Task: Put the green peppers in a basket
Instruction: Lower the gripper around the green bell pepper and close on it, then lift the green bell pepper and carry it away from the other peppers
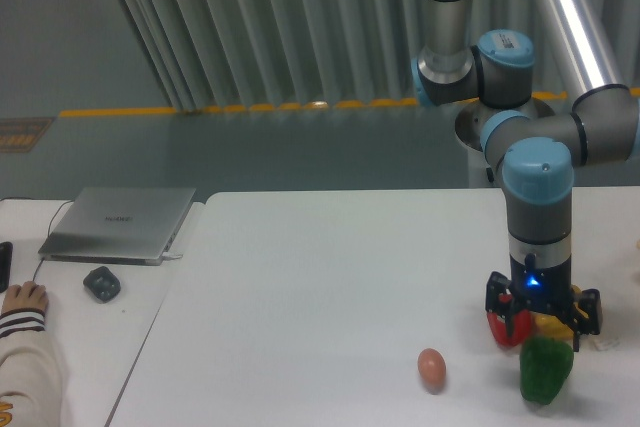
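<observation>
The green pepper [545, 370], glossy and dark green, is at the table's front right, directly under my gripper [543, 333]. The gripper points straight down and its black body sits right over the pepper's top. The fingertips are above the peppers, and the jaws are open and do not grip the green pepper. No basket is in view.
A red pepper [507, 328] and a yellow pepper [556, 324] lie just behind the green one, partly hidden by the gripper. An egg [431, 368] lies to the left. A laptop [120, 223], a mouse [101, 283] and a person's hand [23, 297] are on the left table.
</observation>
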Tool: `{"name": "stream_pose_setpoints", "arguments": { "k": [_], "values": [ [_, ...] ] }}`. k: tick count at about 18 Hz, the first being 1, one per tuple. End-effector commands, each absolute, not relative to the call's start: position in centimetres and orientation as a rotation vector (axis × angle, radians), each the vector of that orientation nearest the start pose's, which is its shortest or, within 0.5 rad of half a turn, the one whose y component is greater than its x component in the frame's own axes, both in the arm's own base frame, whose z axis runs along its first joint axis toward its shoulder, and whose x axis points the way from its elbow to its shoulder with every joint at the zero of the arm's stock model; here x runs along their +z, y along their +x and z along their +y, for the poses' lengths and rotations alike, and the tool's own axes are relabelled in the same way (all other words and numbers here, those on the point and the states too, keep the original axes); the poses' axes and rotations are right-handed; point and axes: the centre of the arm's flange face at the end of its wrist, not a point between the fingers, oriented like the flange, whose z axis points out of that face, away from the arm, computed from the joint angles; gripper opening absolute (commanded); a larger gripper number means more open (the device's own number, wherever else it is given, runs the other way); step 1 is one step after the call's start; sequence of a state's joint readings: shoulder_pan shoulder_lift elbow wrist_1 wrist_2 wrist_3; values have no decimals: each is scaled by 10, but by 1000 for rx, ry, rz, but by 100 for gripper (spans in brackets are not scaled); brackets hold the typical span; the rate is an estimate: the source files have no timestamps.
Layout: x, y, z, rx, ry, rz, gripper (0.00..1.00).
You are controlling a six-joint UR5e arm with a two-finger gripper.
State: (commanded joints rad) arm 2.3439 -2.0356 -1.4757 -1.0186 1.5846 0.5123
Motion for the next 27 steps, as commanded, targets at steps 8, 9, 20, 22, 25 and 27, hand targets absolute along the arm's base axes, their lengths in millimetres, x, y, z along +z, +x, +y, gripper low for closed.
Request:
{"name": "stream_pose_setpoints", "arguments": {
  "k": [8,9,20,22,25,27],
  "values": [
    [301,-380,578,172,-2984,-393,100],
    [300,-380,578,171,-2985,-393,100],
    [281,-387,582,197,-3025,-391,86],
    [281,-387,582,198,-3025,-388,66],
    [282,-387,582,199,-3024,-388,48],
    [285,-387,582,201,-3019,-388,42]
  ]
}}
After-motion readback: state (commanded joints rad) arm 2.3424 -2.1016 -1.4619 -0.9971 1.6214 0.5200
